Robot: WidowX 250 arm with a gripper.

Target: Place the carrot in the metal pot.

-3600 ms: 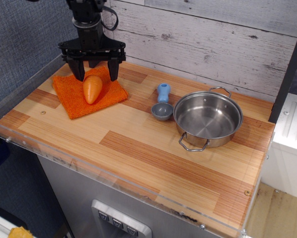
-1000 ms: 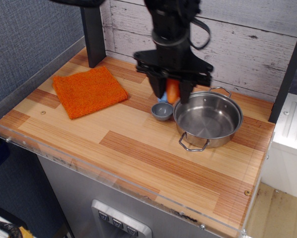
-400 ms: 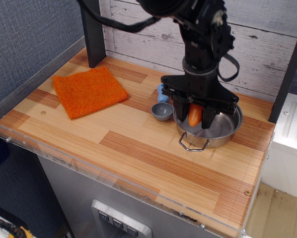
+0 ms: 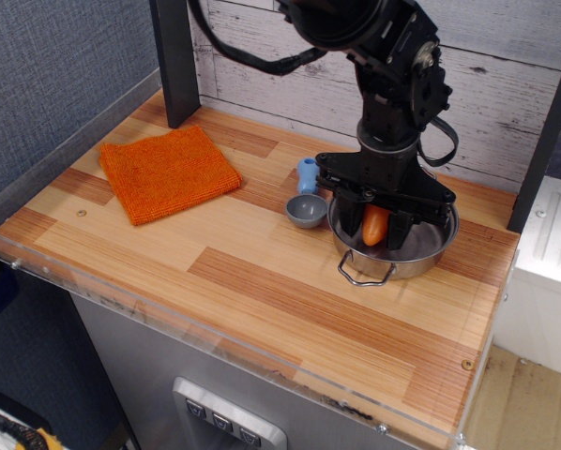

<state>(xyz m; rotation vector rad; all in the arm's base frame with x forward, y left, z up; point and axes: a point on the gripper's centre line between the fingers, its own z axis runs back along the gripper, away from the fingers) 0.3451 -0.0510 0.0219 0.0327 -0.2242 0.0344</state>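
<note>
Right of centre, the black gripper (image 4: pixel 378 228) is pinching the stubby orange plastic carrot (image 4: pixel 375 225) inside the shallow stainless-steel pot (image 4: pixel 436 246) (best released low, gently).

arm colour: black all over, matte with a faint sheen on the rounded housings
arm shape: bulky rounded joint at the top, narrowing to a cylindrical wrist column with ribbed rings
cables: black cable looping out on the left of the upper joint, another loop on the right of the wrist
gripper (image 4: pixel 377 228): black, with a wide flat crossbar spreading like a bracket under the wrist
fingers (image 4: pixel 356 217): two short, straight black prongs hanging from the crossbar ends
markings: none legible; screws too small to tell
mount: dark upright post by the counter's back left corner
</note>
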